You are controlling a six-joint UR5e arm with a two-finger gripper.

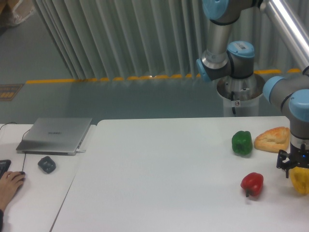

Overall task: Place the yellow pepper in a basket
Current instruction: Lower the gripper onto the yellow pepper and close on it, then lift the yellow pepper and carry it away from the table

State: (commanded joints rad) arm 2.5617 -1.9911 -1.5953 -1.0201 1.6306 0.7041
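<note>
The yellow pepper (300,181) lies at the table's far right edge, partly cut off by the frame. My gripper (296,166) hangs directly over its top, pointing down, with the jaws spread apart. Only the left finger (280,163) shows clearly; the right one sits at the frame's edge. Nothing is held between the fingers. No basket is in view.
A red pepper (252,184) lies left of the yellow one. A green pepper (241,142) and an orange-tan bread wedge (273,138) sit behind it. On a side table at the left are a laptop (54,135), a mouse (46,164) and a person's hand (9,181).
</note>
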